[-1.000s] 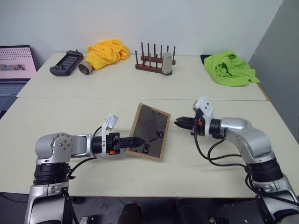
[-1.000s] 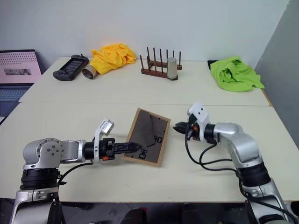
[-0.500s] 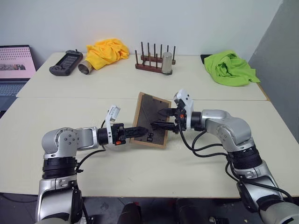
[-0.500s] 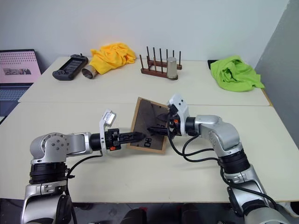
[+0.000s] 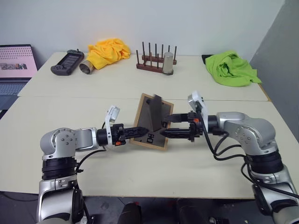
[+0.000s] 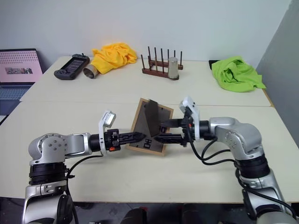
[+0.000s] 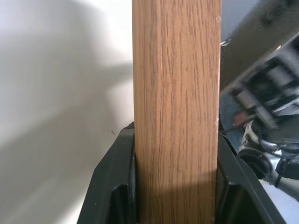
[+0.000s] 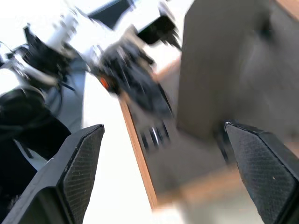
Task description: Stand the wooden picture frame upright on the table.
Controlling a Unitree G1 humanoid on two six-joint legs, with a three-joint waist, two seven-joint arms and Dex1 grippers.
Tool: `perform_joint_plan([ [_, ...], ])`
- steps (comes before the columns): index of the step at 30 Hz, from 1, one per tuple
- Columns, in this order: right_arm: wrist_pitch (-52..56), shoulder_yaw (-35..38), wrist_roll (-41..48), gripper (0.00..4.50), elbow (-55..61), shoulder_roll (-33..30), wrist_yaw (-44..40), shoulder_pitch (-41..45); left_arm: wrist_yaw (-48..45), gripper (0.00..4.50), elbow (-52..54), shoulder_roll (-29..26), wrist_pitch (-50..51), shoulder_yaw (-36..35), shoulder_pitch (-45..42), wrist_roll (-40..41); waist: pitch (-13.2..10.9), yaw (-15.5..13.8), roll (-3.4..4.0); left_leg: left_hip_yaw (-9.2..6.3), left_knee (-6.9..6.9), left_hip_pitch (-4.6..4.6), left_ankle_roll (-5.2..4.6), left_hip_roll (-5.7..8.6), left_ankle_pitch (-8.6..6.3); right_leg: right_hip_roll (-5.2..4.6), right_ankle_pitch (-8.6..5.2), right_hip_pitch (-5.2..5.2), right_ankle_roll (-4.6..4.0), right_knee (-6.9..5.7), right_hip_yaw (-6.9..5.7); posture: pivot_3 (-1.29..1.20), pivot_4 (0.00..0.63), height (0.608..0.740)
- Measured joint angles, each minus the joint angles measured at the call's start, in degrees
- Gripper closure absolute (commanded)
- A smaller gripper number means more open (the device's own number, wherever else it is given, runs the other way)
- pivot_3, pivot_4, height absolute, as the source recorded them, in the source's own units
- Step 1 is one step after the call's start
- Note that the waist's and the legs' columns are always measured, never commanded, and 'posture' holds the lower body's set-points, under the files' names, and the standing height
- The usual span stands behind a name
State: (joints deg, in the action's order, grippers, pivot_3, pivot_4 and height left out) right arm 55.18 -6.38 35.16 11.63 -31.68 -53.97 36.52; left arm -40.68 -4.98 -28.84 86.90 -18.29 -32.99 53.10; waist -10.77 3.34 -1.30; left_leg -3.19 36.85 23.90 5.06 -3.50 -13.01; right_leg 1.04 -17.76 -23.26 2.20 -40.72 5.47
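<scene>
Leftmost, the left arm reaches low across the worktop (image 5: 70,168), forearm nearly level, pointing toward the middle. Its left end effector (image 5: 140,131) is clamped on the left edge of the wooden picture frame (image 5: 152,122); the left wrist view shows both black fingers (image 7: 112,186) pressed against the light-wood rail. One frame is present, tilted up off the worktop near the centre, its lower edge close to the surface, and a grey flap stands out from its face. From the right, the right arm bends at the elbow and extends toward the frame. The right end effector (image 5: 172,126) has its two fingers spread wide, one above the other, at the frame's right edge, holding nothing. Along the far side sit one laptop (image 5: 16,63), one handheld controller (image 5: 67,63), two metal cups (image 5: 85,68), one yellow cloth (image 5: 108,50), one peg rack (image 5: 155,59) and one green cloth (image 5: 231,69).
</scene>
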Motion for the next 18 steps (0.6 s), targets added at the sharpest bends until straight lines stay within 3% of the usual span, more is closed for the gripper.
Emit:
perform_joint_plan([
  [5, -24.22, -1.02, -14.14, 0.11, -1.37, -4.38, 0.76, -6.90, 2.41, 3.21, -0.36, 0.23, 4.35, -2.98, 0.00, 2.42, 0.00, 0.09, -0.01, 0.02, -0.01, 0.00, 0.00, 0.00, 0.00, 0.00, -0.09, 0.00, 0.16, 0.02, 0.02, 0.00, 0.150, 0.740],
  [7, -42.59, -3.31, -24.07, 0.11, -5.49, -5.46, 3.30, -8.98, 3.60, 3.21, -1.25, 0.14, 5.24, -2.99, 0.22, 5.12, -0.01, 0.10, -0.01, 0.06, 0.00, -0.01, 0.00, 0.01, 0.00, -0.01, -0.10, 0.00, 0.20, 0.03, 0.04, 0.00, 0.150, 0.740],
  [8, -54.14, -5.06, -30.57, 0.11, -9.24, -6.16, 6.19, -9.20, 4.81, 3.21, -2.26, 0.03, 5.38, -2.99, 0.40, 7.20, -0.01, 0.14, -0.02, 0.09, 0.00, -0.03, 0.01, 0.01, 0.00, -0.02, -0.09, 0.00, 0.18, 0.02, 0.07, 0.00, 0.150, 0.740],
  [12, -81.41, -8.83, -46.92, 0.11, -21.26, -6.49, 16.49, -7.82, 9.58, 3.21, -5.44, 0.00, 5.37, -3.31, 0.40, 13.94, -0.02, 0.26, -0.03, 0.10, 0.01, -0.05, 0.02, 0.00, 0.01, -0.02, -0.01, 0.00, 0.04, -0.02, 0.09, 0.00, 0.150, 0.740],
  [18, -102.00, -13.00, -68.49, 0.11, -32.38, -3.34, 36.81, -0.44, 17.61, 3.21, -7.13, -0.39, 5.39, -3.07, 0.77, 25.33, -0.02, 0.33, -0.03, 0.07, 0.03, -0.08, 0.24, 0.01, 0.14, -0.06, 0.00, 0.00, 0.02, -0.11, 0.09, 0.00, 0.150, 0.740],
])
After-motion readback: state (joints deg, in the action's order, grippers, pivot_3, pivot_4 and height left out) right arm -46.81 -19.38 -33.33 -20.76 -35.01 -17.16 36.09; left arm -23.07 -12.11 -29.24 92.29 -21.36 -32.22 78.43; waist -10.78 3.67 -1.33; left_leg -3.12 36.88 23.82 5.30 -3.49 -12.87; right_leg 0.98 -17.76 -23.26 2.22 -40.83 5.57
